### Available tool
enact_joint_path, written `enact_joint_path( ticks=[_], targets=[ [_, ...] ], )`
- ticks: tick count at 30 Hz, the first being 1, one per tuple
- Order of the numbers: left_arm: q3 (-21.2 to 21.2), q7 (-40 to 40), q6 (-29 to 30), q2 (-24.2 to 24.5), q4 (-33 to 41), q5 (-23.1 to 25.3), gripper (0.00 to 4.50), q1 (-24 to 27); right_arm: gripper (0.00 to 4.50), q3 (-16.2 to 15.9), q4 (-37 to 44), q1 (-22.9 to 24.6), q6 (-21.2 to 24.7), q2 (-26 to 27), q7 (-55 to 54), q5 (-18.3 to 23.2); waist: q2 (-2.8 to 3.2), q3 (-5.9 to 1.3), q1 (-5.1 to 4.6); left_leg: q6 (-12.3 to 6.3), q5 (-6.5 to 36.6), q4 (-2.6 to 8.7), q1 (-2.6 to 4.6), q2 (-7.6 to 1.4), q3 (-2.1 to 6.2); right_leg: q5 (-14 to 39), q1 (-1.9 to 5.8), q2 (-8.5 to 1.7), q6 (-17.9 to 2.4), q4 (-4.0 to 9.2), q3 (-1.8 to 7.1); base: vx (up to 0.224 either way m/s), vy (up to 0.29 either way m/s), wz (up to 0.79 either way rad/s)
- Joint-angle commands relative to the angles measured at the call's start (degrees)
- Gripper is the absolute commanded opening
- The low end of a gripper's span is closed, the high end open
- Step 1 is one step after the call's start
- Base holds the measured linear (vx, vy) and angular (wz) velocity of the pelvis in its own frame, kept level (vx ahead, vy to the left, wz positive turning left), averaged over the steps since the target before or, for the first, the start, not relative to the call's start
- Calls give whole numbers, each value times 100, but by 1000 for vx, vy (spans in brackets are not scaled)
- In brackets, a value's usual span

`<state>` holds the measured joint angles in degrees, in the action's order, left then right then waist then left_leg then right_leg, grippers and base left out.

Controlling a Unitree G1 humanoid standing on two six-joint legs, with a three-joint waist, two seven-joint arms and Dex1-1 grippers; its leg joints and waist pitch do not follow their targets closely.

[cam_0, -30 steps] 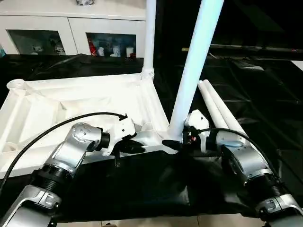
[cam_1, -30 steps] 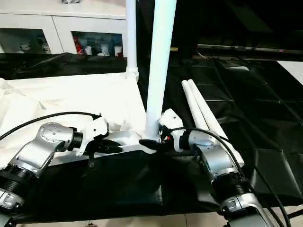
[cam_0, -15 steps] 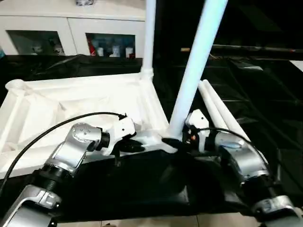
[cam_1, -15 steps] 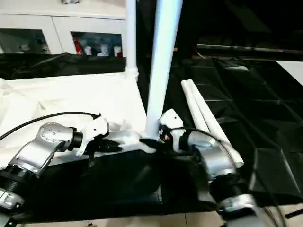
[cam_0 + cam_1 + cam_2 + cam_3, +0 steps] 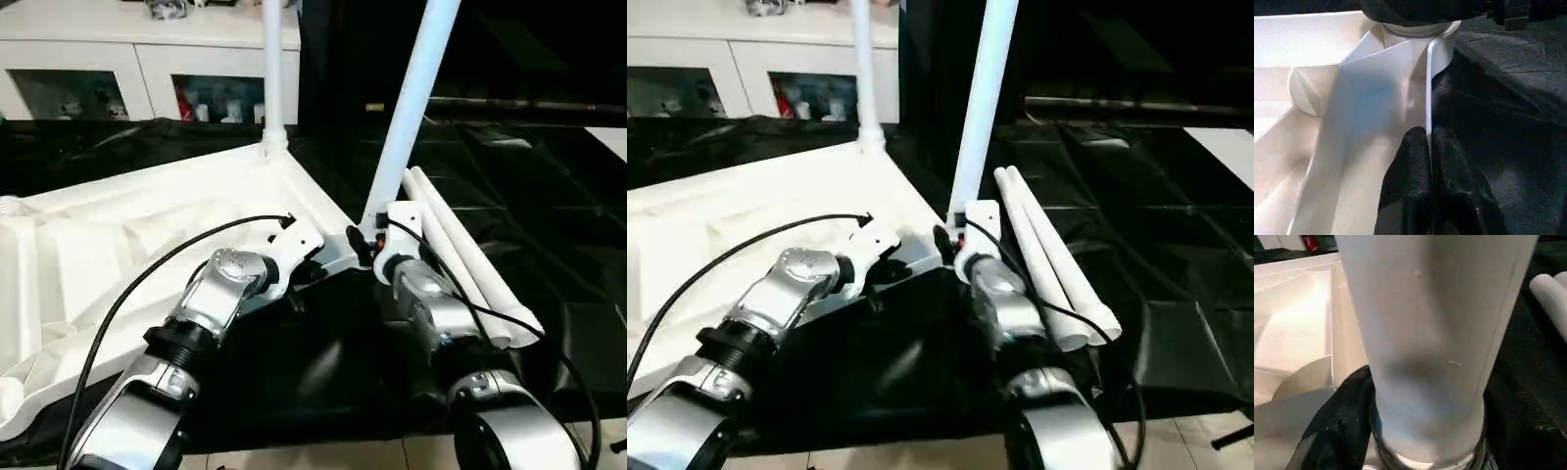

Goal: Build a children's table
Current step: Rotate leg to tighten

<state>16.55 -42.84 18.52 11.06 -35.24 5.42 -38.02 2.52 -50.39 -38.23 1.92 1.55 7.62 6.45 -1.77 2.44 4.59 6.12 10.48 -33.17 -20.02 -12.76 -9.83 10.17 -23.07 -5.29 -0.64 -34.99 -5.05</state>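
The children's table top [image 5: 118, 235] lies upside down on the black cover, white, its ribbed underside showing. One leg [image 5: 272, 78] stands in the far corner socket. A second leg [image 5: 409, 108] stands leaning in the near right socket, and my right gripper [image 5: 361, 245] is shut around its base; the right wrist view shows a black finger [image 5: 1337, 431] against that leg [image 5: 1425, 347]. My left gripper [image 5: 306, 271] is shut on the top's thin rim [image 5: 1428, 88] just left of that socket. Two loose legs [image 5: 460, 255] lie side by side to the right.
A white cabinet [image 5: 98, 59] with glass doors stands behind the work table. The black cover [image 5: 549, 196] runs wrinkled to the right and back. The work table's front edge and light floor [image 5: 323, 455] lie below my forearms.
The near right corner of the top has moved away from me and the top has turned, both grippers still on it. My arms reach further out. The view has shifted a little.
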Motion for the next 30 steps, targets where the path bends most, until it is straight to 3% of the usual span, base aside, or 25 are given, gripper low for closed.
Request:
enact_joint_path(
  ticks=[1,4,6,8,9,12,15,17,19,23,24,25,29,30],
  targets=[
    [5,67,-126,-96,-1,-24,0,-19,326,59,-270,7,136,237,155,229,32,-318,-18,72,1510,417,-4,-6,-21,1930,241,-261,-685,498,253,0,0,0],
    [-24,-75,-210,70,60,-49,0,52,345,88,-255,-91,59,182,405,250,32,-322,-41,4,1478,418,-11,-7,-24,1810,246,-258,-750,487,253,0,0,0],
    [-40,-212,-292,259,96,-61,0,119,382,-200,-124,-105,-73,-13,855,26,11,-322,-56,-29,1422,413,-26,-4,-29,1827,260,-265,-783,485,252,0,0,0],
    [-77,-281,-335,379,75,-57,0,143,382,-407,19,-87,-97,-209,1265,-108,10,-321,-66,-42,1383,409,-34,-1,-33,1816,266,-259,-798,485,249,0,0,0],
    [-87,-366,-391,450,91,-71,0,168,382,-478,204,-27,-29,-339,1641,-76,-38,-321,-86,-82,1351,405,-53,0,-35,1836,279,-261,-797,486,248,0,0,0],
    [-79,-696,-609,618,180,-157,0,253,382,-638,747,165,115,-668,2521,39,-18,-321,-64,-189,1201,401,-55,-16,-29,1650,299,-260,-827,472,255,0,0,0],
    [-52,-940,-711,726,261,-224,0,314,382,-772,1073,295,181,-933,3039,74,-16,-329,-66,-233,1050,393,-49,-22,-36,1367,299,-249,-949,433,254,0,0,0],
    [6,-1466,-916,944,498,-382,0,457,382,-1066,1589,533,307,-1526,3976,82,-25,-339,-36,-281,959,373,-41,-37,-40,1152,321,-254,-1008,405,262,0,0,0],
    [65,-1905,-887,1084,798,-546,0,582,382,-1163,1678,570,307,-1756,4286,44,-24,-347,-35,-344,836,364,-57,-37,-49,876,321,-253,-1113,359,268,0,0,0],
    [166,-2361,-763,1274,1214,-700,0,742,382,-1215,1854,627,445,-1912,4630,66,-17,-356,-19,-423,660,343,-41,-41,-67,501,314,-249,-1343,308,278,0,0,0],
    [181,-2478,-713,1321,1329,-753,0,789,382,-1265,1934,664,483,-1962,4751,46,-19,-351,-10,-431,651,344,-37,-37,-69,494,312,-245,-1352,312,278,0,0,0],
    [181,-2540,-706,1354,1404,-766,0,820,382,-1306,1978,688,513,-1993,4805,16,27,-355,12,-416,655,344,-13,-51,-67,457,301,-252,-1381,303,283,0,0,0],
    [160,-2618,-673,1421,1547,-782,0,886,382,-1399,2051,726,572,-2043,4889,20,4,-325,33,-261,958,372,-9,-42,-67,879,304,-247,-1263,352,278,0,0,0],
    [157,-2618,-665,1427,1554,-782,0,890,382,-1414,2038,726,565,-2042,4907,14,-36,-325,29,-248,988,372,-14,-43,-67,960,309,-249,-1228,358,278,0,0,0]
  ],
)
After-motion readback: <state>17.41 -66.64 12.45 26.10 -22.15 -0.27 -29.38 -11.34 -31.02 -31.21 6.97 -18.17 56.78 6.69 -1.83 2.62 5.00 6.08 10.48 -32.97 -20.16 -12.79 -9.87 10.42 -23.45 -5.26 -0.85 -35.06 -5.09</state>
